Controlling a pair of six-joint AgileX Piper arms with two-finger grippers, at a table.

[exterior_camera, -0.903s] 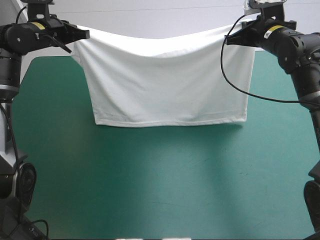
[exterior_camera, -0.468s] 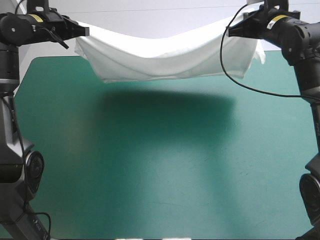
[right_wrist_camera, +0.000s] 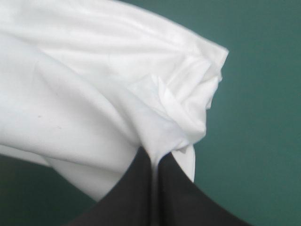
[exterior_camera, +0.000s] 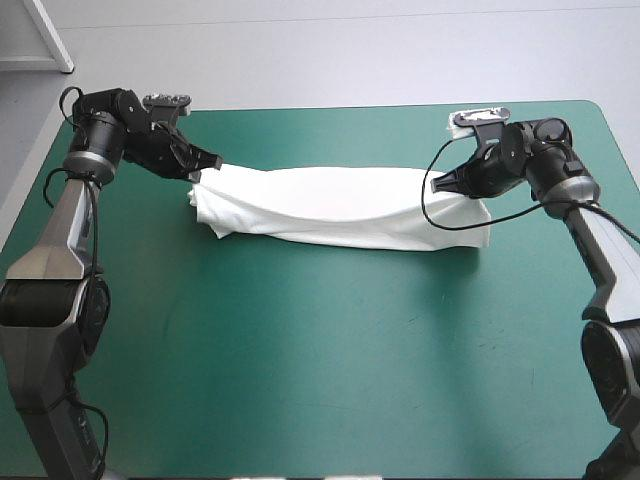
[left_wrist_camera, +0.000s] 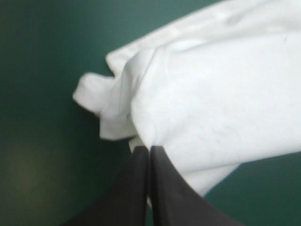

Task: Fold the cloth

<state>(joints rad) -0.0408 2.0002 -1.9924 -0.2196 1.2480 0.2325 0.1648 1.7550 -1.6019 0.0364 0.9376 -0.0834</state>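
The white short-sleeved T-shirt (exterior_camera: 340, 205) is held up by both pincers as 1 long doubled-over band over the far half of the flat teal-green covered surface (exterior_camera: 300, 380), running side to side with a slight slant, its right end a bit nearer the robot than its left. It looks rumpled rather than crisp, with soft creases along its length and a small bunched bit sticking out at the left end. The left pincer (exterior_camera: 200, 168), 2 black fin-shaped fingers, is squeezed tight on the cloth at that left end. In its wrist view the fingers meet in a point with a fold of white fabric nipped between them. Same deal on the other side: the right pincer (exterior_camera: 447, 183) is clamped on the right end, with the fabric gathered into a little pleat at the tips. My read is the lengthwise fold is still on its way down and we're at the set-it-down stage. Next move probably needs both pincers to let go cleanly and back off without dragging the ends, then regrip for a crosswise fold. As for brands or writing, I can't read any. There's no print, tag or logo legible on the shirt in any view.
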